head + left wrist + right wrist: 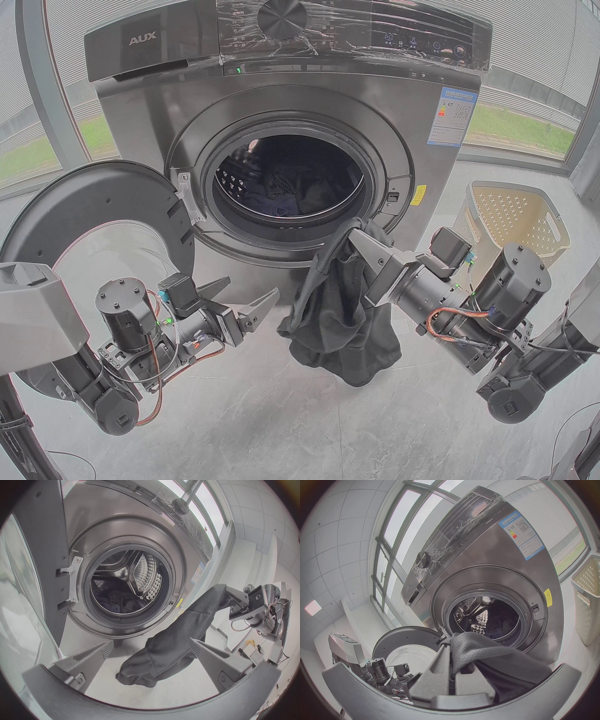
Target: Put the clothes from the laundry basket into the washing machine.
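Note:
A dark grey garment hangs from my right gripper, which is shut on its top edge just below the rim of the washing machine's round opening. The cloth droops to just above the floor. In the right wrist view it drapes over my fingers. Dark clothes lie inside the drum. My left gripper is open and holds nothing, low and left of the garment. The beige laundry basket stands right of the machine.
The machine's round door is swung wide open to the left, just behind my left arm. Grey tiled floor lies in front of the machine. Windows run behind it.

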`<state>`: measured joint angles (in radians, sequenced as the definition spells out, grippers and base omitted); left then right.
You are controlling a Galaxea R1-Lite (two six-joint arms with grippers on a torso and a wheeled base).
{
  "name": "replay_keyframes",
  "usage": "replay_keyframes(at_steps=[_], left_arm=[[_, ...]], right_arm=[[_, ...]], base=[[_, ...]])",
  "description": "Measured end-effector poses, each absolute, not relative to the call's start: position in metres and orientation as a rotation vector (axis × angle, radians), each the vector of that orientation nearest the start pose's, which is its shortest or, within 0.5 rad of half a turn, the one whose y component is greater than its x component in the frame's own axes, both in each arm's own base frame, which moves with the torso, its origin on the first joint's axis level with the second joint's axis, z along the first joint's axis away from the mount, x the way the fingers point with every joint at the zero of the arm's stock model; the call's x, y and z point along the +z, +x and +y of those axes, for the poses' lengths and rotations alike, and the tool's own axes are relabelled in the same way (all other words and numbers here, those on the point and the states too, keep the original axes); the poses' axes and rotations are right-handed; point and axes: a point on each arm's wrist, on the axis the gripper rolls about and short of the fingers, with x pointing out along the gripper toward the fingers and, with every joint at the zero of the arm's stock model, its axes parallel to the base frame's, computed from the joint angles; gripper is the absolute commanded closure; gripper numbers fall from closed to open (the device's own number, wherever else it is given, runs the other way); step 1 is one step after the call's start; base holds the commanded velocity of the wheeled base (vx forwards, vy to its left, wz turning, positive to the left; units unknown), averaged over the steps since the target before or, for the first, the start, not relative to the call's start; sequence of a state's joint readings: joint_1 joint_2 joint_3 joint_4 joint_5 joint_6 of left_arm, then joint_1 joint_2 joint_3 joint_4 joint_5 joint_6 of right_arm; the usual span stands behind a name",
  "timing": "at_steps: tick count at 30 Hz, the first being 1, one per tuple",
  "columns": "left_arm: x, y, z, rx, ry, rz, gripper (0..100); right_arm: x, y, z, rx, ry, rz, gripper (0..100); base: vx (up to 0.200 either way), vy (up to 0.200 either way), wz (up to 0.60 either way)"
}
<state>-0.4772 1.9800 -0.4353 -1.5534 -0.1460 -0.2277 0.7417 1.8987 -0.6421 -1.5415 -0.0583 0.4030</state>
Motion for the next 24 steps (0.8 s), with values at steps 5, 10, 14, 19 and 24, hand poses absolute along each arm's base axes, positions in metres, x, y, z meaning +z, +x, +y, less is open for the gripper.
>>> replay_keyframes(at_steps=[5,10,14,19,24], left_arm=[[0.099,0.265,-0.142,-0.623,-0.210,0.078,0],[0.095,0.263,-0.144,-0.630,-0.205,0.097,0],[0.089,0.256,-0.145,-0.642,-0.193,0.132,0],[0.080,0.242,-0.149,-0.690,-0.162,0.181,0],[0.077,0.230,-0.164,-0.779,-0.130,0.196,0]], right_arm=[[0.171,0.240,0.213,0.714,0.496,-0.136,100],[0.174,0.245,0.209,0.694,0.473,-0.160,100],[0.177,0.249,0.208,0.659,0.472,-0.183,100],[0.182,0.253,0.211,0.637,0.480,-0.206,100],[0.184,0.258,0.215,0.620,0.491,-0.222,100]], base=[[0.000,0.000,0.00],[0.000,0.000,0.00],[0.000,0.000,0.00],[0.000,0.000,0.00],[0.000,0.000,0.00]])
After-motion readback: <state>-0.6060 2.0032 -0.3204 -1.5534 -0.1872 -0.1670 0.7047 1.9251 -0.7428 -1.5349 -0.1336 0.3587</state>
